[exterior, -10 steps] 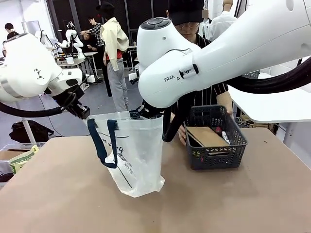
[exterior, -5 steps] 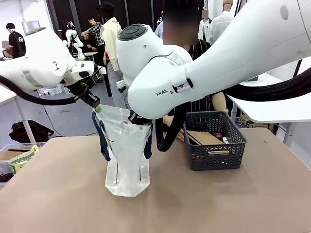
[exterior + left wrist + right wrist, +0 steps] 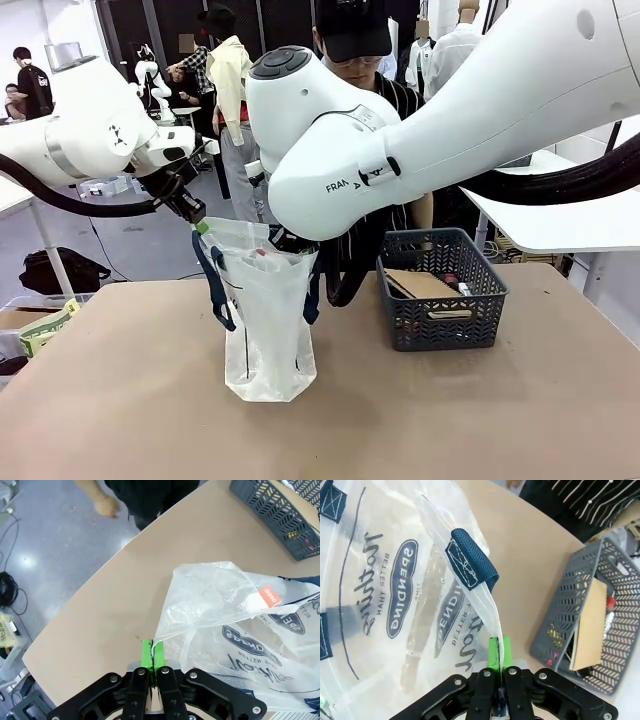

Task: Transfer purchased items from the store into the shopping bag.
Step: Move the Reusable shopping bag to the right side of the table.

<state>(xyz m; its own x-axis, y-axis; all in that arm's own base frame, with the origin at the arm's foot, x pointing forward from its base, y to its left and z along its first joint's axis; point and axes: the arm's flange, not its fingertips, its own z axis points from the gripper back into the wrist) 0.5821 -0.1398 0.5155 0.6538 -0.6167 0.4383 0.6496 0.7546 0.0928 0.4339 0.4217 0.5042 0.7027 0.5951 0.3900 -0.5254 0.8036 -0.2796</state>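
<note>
Bag point(image 3: 265, 330) upright mid table point(image 3: 500, 420), mouth spread: left gripper point(image 3: 151, 652) + right gripper point(image 3: 497, 652) each pinched tight on rim, opp sides. Basket point(image 3: 440, 320) w/ purchased items point(image 3: 425, 282) just right of it, nearer right gripper imo.

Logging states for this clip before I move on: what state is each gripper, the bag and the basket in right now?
shopping bag: upright, base on table, rim held at both sides.
left gripper: shut on the bag's rim.
right gripper: shut on the opposite rim, beside a navy handle.
grey lattice basket: on table, loaded, flat brown piece leaning inside.
</note>
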